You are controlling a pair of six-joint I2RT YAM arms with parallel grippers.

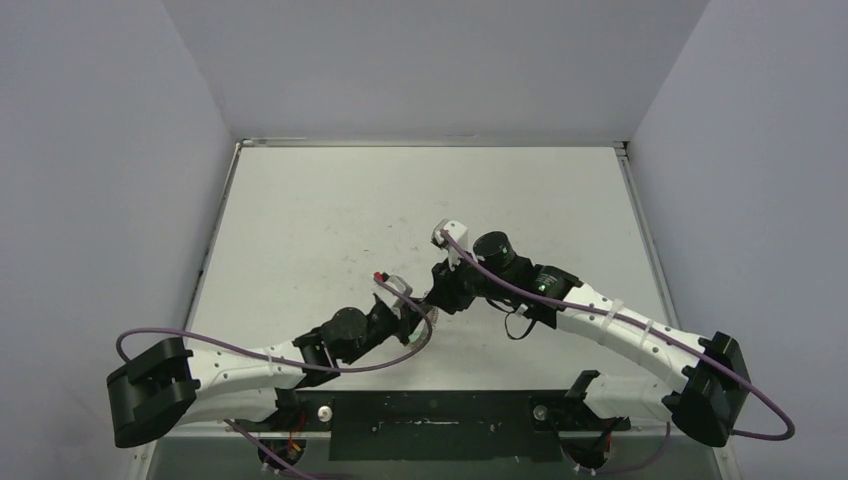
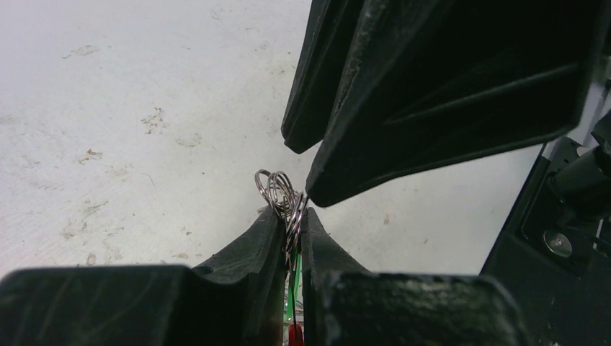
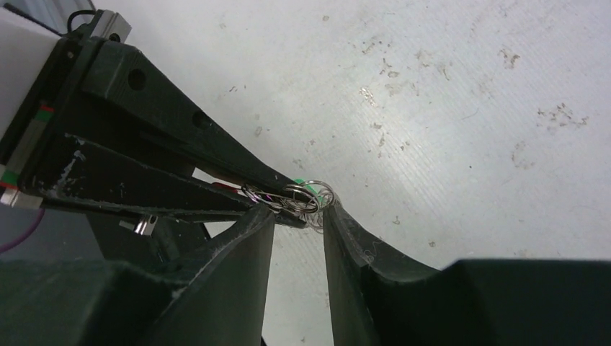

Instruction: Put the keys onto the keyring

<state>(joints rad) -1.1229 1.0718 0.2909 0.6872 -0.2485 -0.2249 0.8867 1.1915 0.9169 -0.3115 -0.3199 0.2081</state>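
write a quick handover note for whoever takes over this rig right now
left gripper: shut on the small silver rings of the keys, green tag between its fingers.
right gripper: open, tips either side of those rings, not gripping.
keyring: pokes out past the left gripper in the top view, green segment at its end.
done: keys held in the left gripper.
left: cannot tell whether the keys are on the keyring; check, then thread them.
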